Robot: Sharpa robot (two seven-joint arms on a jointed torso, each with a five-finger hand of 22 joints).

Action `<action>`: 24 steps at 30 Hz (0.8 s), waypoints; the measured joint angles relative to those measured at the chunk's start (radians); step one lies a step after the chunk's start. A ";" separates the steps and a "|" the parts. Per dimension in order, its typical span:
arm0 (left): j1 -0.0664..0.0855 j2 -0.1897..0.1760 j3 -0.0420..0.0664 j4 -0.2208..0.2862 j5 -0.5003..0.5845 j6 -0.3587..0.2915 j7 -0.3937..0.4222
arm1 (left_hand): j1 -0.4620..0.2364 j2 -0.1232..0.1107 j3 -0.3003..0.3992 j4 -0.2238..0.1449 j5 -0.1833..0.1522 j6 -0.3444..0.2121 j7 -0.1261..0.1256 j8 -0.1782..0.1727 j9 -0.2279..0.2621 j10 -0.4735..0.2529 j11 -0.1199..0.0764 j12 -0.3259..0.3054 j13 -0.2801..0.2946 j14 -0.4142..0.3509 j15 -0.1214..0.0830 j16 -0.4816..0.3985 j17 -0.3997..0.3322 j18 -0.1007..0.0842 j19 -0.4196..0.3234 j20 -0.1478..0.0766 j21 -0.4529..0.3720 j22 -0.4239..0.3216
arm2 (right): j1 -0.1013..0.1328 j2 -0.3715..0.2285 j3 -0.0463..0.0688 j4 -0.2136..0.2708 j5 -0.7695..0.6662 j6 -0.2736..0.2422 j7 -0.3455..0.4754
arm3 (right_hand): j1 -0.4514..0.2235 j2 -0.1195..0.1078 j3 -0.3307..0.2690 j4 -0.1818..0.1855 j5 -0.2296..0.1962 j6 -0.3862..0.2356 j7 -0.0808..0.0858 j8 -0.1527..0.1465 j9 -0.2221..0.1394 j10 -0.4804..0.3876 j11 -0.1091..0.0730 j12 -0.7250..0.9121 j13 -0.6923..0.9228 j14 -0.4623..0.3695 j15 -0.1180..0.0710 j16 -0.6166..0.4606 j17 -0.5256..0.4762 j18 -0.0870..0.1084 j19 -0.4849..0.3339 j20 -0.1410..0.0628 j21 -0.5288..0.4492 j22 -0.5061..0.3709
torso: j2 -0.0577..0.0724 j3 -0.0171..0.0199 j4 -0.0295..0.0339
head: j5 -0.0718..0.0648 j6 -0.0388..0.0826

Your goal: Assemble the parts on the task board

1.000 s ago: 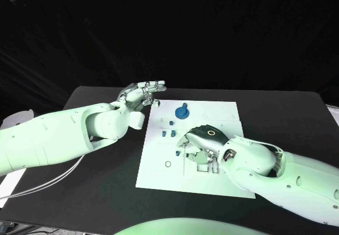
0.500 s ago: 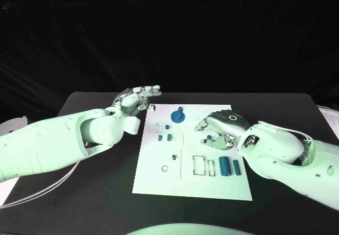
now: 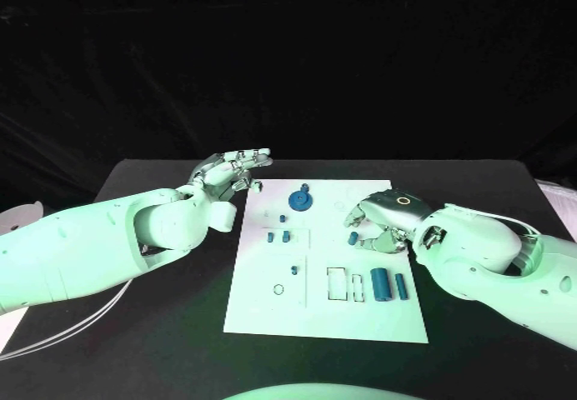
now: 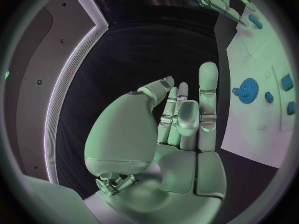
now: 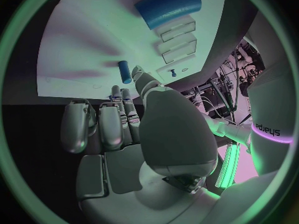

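Right hand now nearer board edge.

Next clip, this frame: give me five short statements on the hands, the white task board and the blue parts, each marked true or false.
1. The blue gear-shaped part lies on the white task board. True.
2. The left hand holds that gear. False: it holds nothing, its fingers are apart, and it sits off the board's far left corner.
3. The large blue cylinder lies on the board near its right edge. True.
4. The right hand is over the bare black table, clear of the board. False: it is over the board's right side.
5. The board stands on its edge. False: it lies flat on the table.
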 measured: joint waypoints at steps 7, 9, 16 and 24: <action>0.000 0.001 0.000 -0.002 -0.002 0.002 0.000 | 0.000 0.000 0.000 0.000 0.000 0.000 0.000 0.000 0.000 0.000 0.000 0.000 0.000 0.000 0.000 0.000 0.000 0.000 0.000 0.000 0.000 0.000 | -0.001 0.013 0.000 -0.009 0.000 0.032 0.000 | 0.023 0.023 0.006 0.006 0.000 0.032 0.009 0.008 0.003 0.042 -0.011 0.015 0.000 0.001 -0.001 0.000 0.000 0.000 0.005 -0.005 0.000 0.001 | 0.000 0.0001 0.0006 | 0.000 -0.002; 0.000 0.001 0.000 -0.002 -0.004 0.002 0.000 | 0.000 0.000 0.000 0.000 0.000 0.000 0.000 0.000 0.000 0.000 0.000 0.000 0.000 0.000 0.000 0.000 0.000 0.000 0.000 0.000 0.000 0.000 | -0.001 0.017 0.000 -0.013 0.000 0.040 0.000 | 0.033 0.034 0.022 0.007 0.000 0.044 0.009 0.008 0.005 0.056 -0.015 0.018 0.000 0.001 -0.006 0.000 0.000 0.000 0.006 -0.006 0.000 0.004 | 0.000 0.0004 0.0007 | 0.000 -0.003; 0.000 0.000 0.000 -0.002 -0.011 0.003 0.000 | 0.000 0.000 0.000 0.000 0.000 0.000 0.000 0.000 0.000 0.000 0.000 0.000 0.000 -0.003 0.003 0.000 0.000 0.000 0.000 0.000 0.000 0.000 | -0.001 0.024 0.000 -0.023 0.001 0.059 0.001 | 0.045 0.062 0.073 0.008 0.000 0.082 0.013 0.015 0.008 0.099 -0.025 0.022 -0.001 0.002 -0.013 0.000 0.004 0.000 0.017 -0.016 0.008 0.018 | 0.000 0.0008 0.0007 | 0.001 -0.004; 0.000 0.000 0.000 -0.002 -0.015 0.004 0.000 | 0.000 0.000 0.000 0.000 0.000 0.000 0.000 0.000 0.000 0.000 0.000 0.000 0.000 -0.003 0.003 0.000 0.000 0.000 0.000 0.000 0.000 0.000 | 0.000 0.035 0.001 -0.031 -0.001 0.063 0.001 | 0.051 0.068 0.105 0.007 -0.003 0.121 0.010 0.027 0.013 0.145 -0.029 0.021 -0.003 0.002 -0.020 0.004 0.013 0.000 0.024 -0.024 0.015 0.032 | 0.000 0.0010 0.0001 | -0.001 -0.007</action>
